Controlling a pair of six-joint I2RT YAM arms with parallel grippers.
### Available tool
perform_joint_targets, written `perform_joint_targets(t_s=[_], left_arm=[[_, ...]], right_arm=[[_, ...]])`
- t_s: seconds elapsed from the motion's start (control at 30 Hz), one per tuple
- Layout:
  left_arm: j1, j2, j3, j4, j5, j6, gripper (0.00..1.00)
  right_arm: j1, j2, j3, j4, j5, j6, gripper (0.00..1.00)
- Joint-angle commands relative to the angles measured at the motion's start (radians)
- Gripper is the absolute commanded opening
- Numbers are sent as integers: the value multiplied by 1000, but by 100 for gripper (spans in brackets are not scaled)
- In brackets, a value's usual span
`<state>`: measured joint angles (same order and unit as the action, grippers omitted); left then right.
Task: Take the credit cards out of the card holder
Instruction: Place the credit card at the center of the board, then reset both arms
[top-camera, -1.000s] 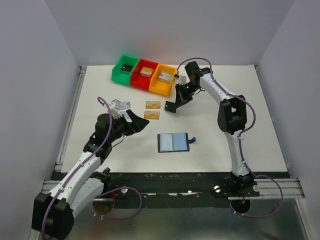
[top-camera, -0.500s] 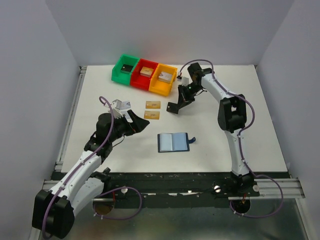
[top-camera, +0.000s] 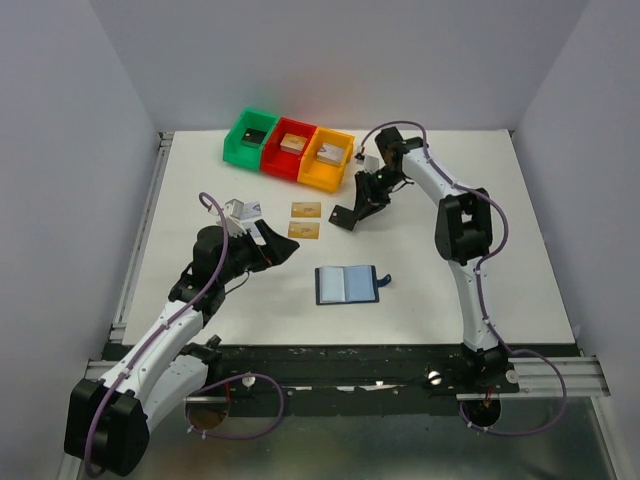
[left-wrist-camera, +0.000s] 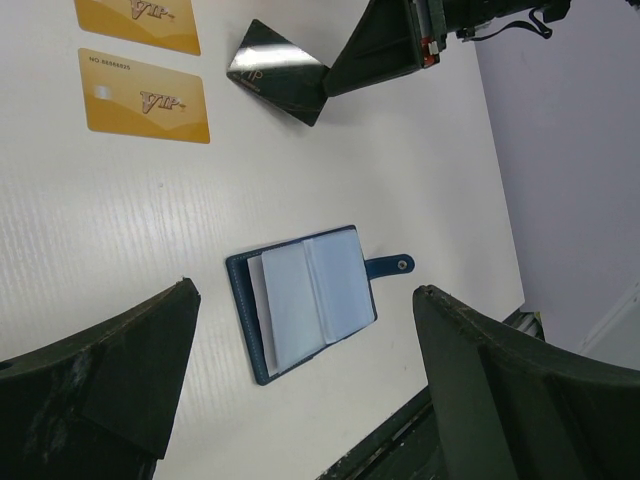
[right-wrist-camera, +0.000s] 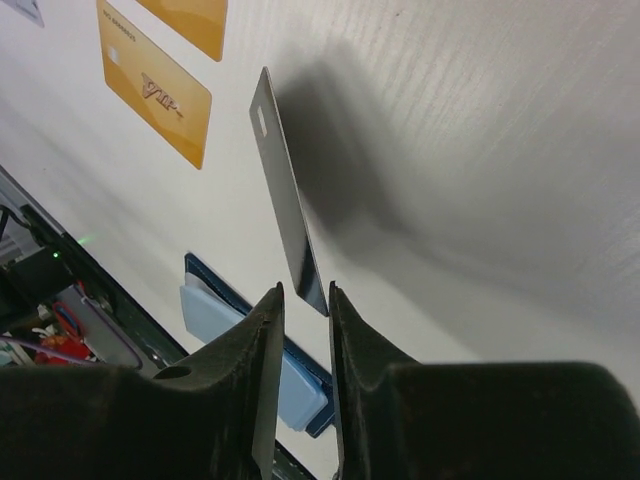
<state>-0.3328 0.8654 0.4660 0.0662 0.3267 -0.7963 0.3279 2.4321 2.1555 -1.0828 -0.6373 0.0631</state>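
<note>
Black card (right-wrist-camera: 282, 190) | apparently on edge, long axis into right pincer (right-wrist-camera: 304, 292) | jaws ajar

Here's the flat white table (top-camera: 450, 290), with pale walls on three sides. At the far edge three open plastic bins sit in a touching row: the green bin (top-camera: 240, 158), the red bin (top-camera: 280, 170) and the orange bin (top-camera: 318, 181). Towards the middle, two thin tan-gold rectangular cards lie face up, the far gold card (top-camera: 306, 209) just behind the near gold card (top-camera: 303, 230), with a gap between them. Right beside them a thin black card (top-camera: 343, 216) stands tilted, and I can't tell if its edge meets the surface. Nearer the arms, the dark navy booklet-style card holder (top-camera: 346, 284) lies open, greyish pockets up and strap tab pointing right.
</note>
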Motion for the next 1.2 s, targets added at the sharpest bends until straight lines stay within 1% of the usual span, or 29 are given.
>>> perform_joint_targets(t_s=[0.0, 0.1, 0.17, 0.2, 0.27, 0.37, 0.47, 0.57, 0.67, 0.77, 0.87, 0.97, 1.0, 1.17], left_arm=[[6, -2, 17, 17, 21, 9, 99], [6, -3, 20, 4, 14, 12, 99], [8, -2, 26, -15, 2, 19, 99], [8, -2, 33, -34, -9, 22, 99], [8, 1, 49, -86, -49, 28, 99], [6, 18, 85, -173, -118, 29, 99], [8, 40, 117, -264, -170, 37, 99], [8, 49, 123, -304, -204, 48, 99], [6, 40, 125, -324, -235, 37, 99], [8, 30, 131, -345, -267, 31, 99], [9, 24, 148, -373, -307, 26, 99], [9, 12, 149, -388, -319, 23, 99], [9, 8, 145, -388, -346, 20, 99], [9, 12, 154, -414, -350, 11, 99]], right_arm=[[-29, -21, -17, 12, 57, 43, 33], [-56, -65, -65, 47, 115, 78, 36], [-78, -118, -112, 75, 175, 105, 36], [-81, -161, -158, 119, 204, 128, 37], [-82, -301, -277, 240, 264, 165, 37], [-78, -497, -510, 430, 280, 228, 37], [-32, -709, -745, 605, 349, 262, 37], [48, -896, -925, 713, 453, 261, 37], [132, -1037, -1104, 787, 562, 253, 37], [158, -1155, -1233, 828, 600, 267, 37], [165, -1252, -1309, 842, 617, 262, 37], [165, -1306, -1345, 844, 620, 251, 37], [165, -1317, -1347, 845, 617, 250, 37], [165, -1318, -1335, 831, 597, 268, 38]])
